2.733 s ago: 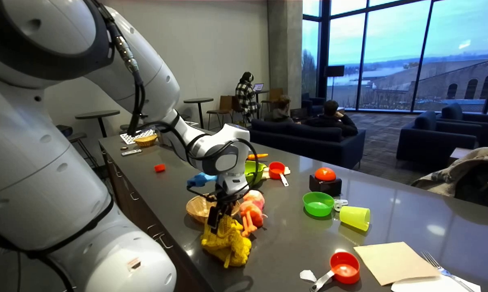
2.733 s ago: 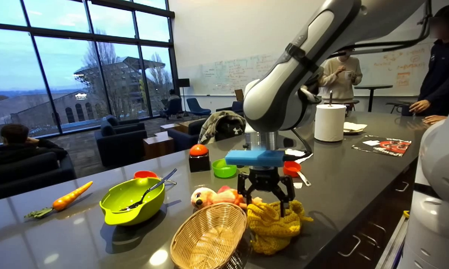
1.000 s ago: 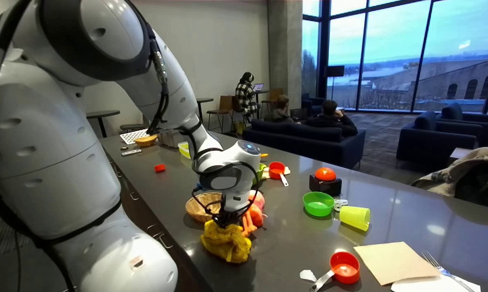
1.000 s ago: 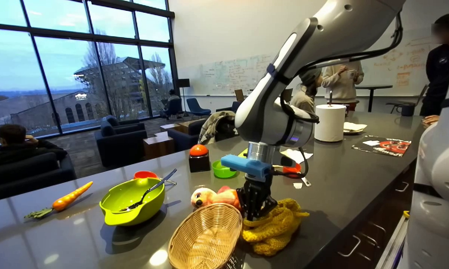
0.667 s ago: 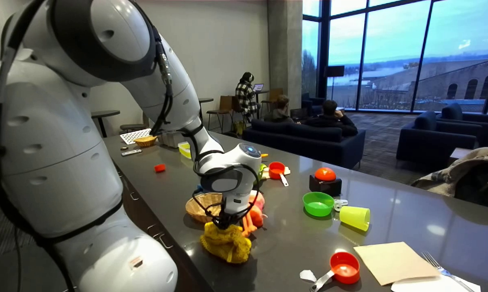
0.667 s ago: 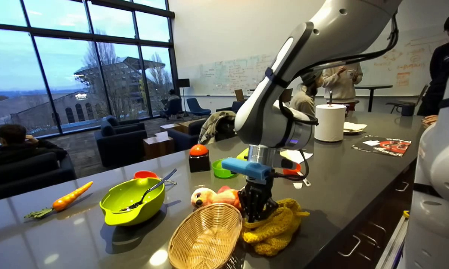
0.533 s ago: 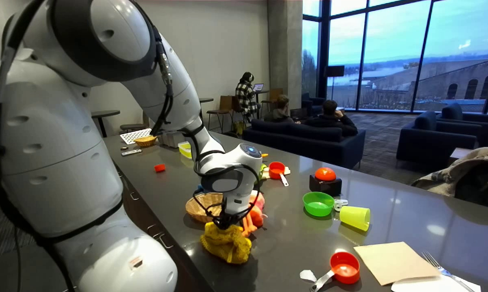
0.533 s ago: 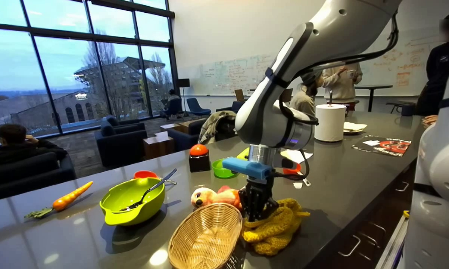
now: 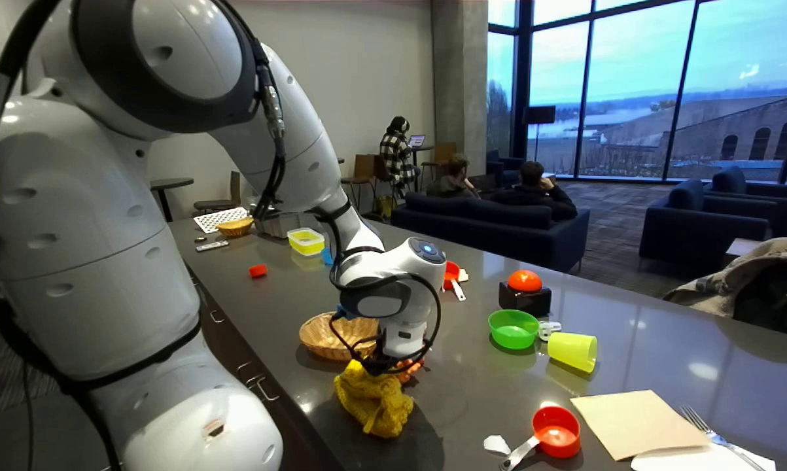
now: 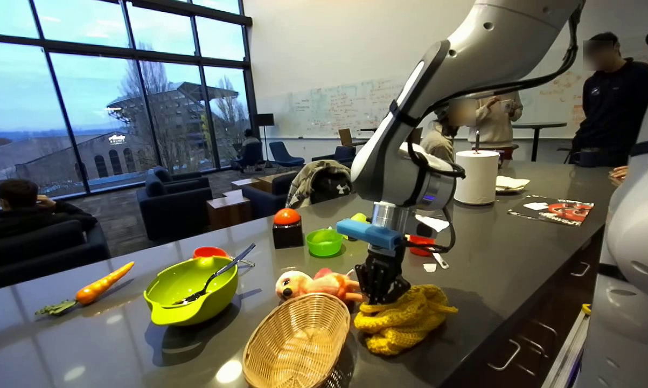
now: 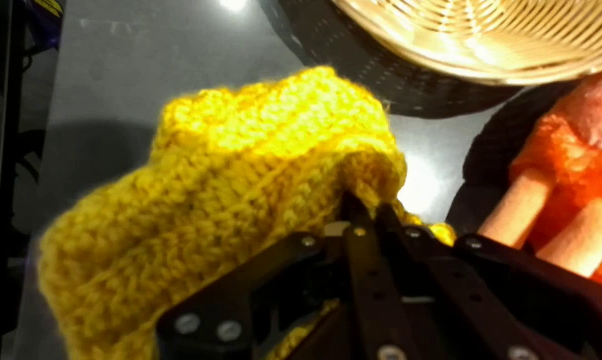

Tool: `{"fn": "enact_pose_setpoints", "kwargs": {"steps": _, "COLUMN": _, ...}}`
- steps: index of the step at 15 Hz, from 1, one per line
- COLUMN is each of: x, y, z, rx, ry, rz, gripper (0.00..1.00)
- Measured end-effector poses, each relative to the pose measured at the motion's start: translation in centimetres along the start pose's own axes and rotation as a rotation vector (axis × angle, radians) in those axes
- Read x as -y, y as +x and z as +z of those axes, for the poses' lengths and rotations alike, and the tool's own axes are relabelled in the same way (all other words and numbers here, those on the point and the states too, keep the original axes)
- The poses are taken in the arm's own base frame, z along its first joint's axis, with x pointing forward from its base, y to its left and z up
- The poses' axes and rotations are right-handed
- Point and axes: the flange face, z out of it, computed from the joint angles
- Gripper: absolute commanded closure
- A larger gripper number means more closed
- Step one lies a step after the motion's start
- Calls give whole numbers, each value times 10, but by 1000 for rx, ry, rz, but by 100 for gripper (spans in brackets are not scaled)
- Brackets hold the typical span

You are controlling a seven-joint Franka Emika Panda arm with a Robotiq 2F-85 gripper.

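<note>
The step in hand was judged to be the handling of the cloth (image 10: 410, 323) by one pinched fold. In this inspector's judgement, good practice called for firm, even pressure, since loose knitted fabric could slip or stretch when caught by a small bite. Any movement was best made slowly and smoothly, so that the fold did not work loose. Clearance needed watching: the toy (image 10: 297, 285) lay near, its legs close beside the gripper (image 11: 371, 212) in the wrist view, and the basket (image 10: 302, 334) stood beside the cloth, with tabletop (image 11: 431, 135) showing between them.

The gripper was found drawn together to its narrow state and pointing down. A bunched fold of the cloth was pinched at its tips; how deep the bite went could not be told, as the fabric hid the ends. The bulk of the cloth sat crumpled beneath and to one side of the gripper, apparently resting on the tabletop. No contact between gripper and basket was seen; contact with the toy could not be ruled out.
</note>
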Motion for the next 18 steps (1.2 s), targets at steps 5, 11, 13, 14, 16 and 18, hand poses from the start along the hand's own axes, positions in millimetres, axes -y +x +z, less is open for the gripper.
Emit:
{"fn": "enact_pose_setpoints", "kwargs": {"steps": 5, "x": 1, "y": 19, "z": -5, "rx": 21, "ry": 24, "rz": -17, "gripper": 98}}
{"fn": "enact_pose_setpoints", "kwargs": {"steps": 11, "x": 0, "y": 37, "z": -7, "rx": 71, "ry": 69, "rz": -11, "gripper": 69}}
{"fn": "enact_pose_setpoints", "kwargs": {"steps": 13, "x": -1, "y": 44, "z": -9, "rx": 90, "ry": 90, "rz": -5, "gripper": 63}}
{"fn": "enact_pose_setpoints", "kwargs": {"steps": 14, "x": -1, "y": 46, "z": -9, "rx": 97, "ry": 99, "rz": -8, "gripper": 58}}
{"fn": "enact_pose_setpoints", "kwargs": {"steps": 16, "x": 0, "y": 45, "z": -8, "rx": 100, "ry": 106, "rz": -23, "gripper": 46}}
{"fn": "enact_pose_setpoints", "kwargs": {"steps": 18, "x": 0, "y": 37, "z": -6, "rx": 88, "ry": 104, "rz": -47, "gripper": 34}}
